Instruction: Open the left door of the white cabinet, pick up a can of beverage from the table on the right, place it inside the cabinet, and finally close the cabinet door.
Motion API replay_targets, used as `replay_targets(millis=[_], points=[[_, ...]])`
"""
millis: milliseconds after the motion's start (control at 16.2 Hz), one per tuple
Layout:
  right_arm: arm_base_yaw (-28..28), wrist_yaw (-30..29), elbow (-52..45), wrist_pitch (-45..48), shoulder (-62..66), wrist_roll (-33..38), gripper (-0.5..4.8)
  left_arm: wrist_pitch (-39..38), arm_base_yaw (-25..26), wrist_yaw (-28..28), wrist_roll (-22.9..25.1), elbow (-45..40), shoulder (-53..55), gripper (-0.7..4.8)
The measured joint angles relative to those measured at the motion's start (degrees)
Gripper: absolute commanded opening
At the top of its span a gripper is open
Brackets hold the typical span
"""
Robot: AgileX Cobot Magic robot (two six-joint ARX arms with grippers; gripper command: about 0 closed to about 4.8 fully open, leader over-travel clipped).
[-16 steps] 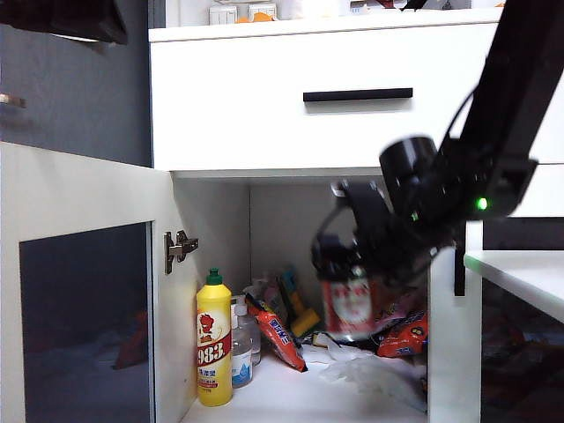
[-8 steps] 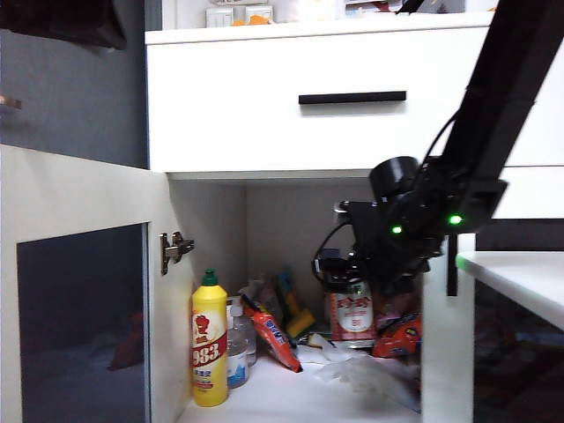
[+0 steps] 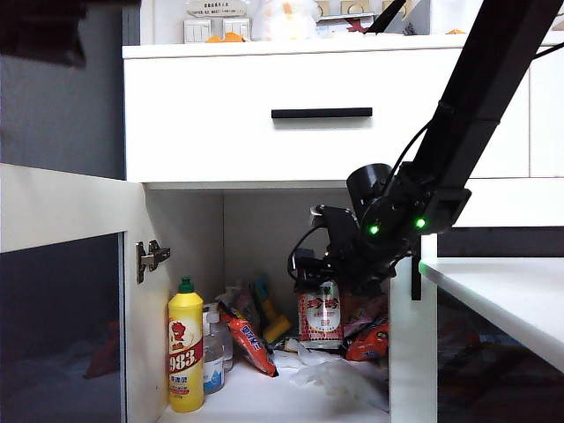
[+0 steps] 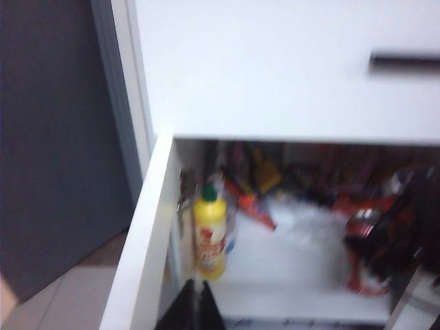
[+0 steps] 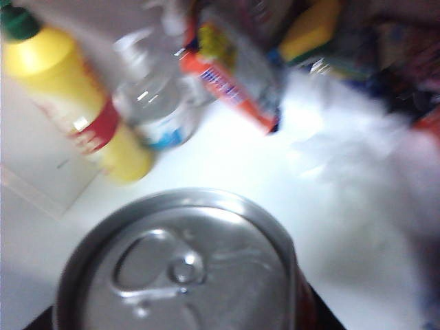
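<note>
Exterior view: the right gripper (image 3: pixel 322 280) is seen right of centre, reached into the open cabinet (image 3: pixel 264 115), with the can (image 3: pixel 321 315) gripped near its top and held upright, so that it can be set down standing. Whether its base already touches the shelf cannot be told; packets (image 3: pixel 368 339) and crumpled plastic lie behind and beside it. The door (image 3: pixel 70 300) is swung wide at the left of the frame, which leaves the opening free for the arm. A yellow bottle (image 3: pixel 185 357) stands at the lower left of the opening, well apart from the can. A corner of the table (image 3: pixel 502 295) is cut off at the lower right.

In the right wrist view the can's silver lid (image 5: pixel 179 265) fills the lower half, and the fingers themselves are hidden behind it; everything beyond is blurred.

In the left wrist view the left gripper (image 4: pixel 194 309) shows only as dark fingertips pressed together at the bottom edge, empty, just beside the door's edge (image 4: pixel 141 254). That picture is soft, and the can (image 4: pixel 363 258) is a red smear at lower right.
</note>
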Motion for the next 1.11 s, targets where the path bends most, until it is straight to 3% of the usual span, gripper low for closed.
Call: replay_targets(millis=[124,309,495,680,804,927,1113], points=[[0.3,-3.0,0.3,-2.6,-0.7,0.3,2.42,-1.5,0.0,0.2,0.0,0.0,0.0,-0.06],[2.7,-3.0,0.8,-6.4,-1.9,-1.0,2.42,-2.5,0.0,0.3,0.0,0.0,-0.1,-0.06],[3.4,-4.9,1.3,-12.3,-3.8,-1.5,2.42,-9.3,0.0,0.4,-2.1,0.0,-0.3,-0.06],[3.4,-7.1,1.2,-11.4,-4.0,-1.6,2.42,-12.1,0.0,-4.1,-2.4,0.0,-3.9,-0.06],[3.9,-7.5,1.0,-10.1,-4.0,0.0,2.42,-12.6,0.0,-4.3,-2.4,0.0,-6.3,-0.06],[6.7,-11.5,1.8,-3.3,-4.3,-1.6,2.42,-13.1,0.0,-4.3,-2.6,0.0,-6.4,-0.06],[10.5,-14.8,2.3,-3.2,-6.6,-0.8,2.42,-14.4,0.1,-4.3,-2.9,0.0,-6.5,-0.06]])
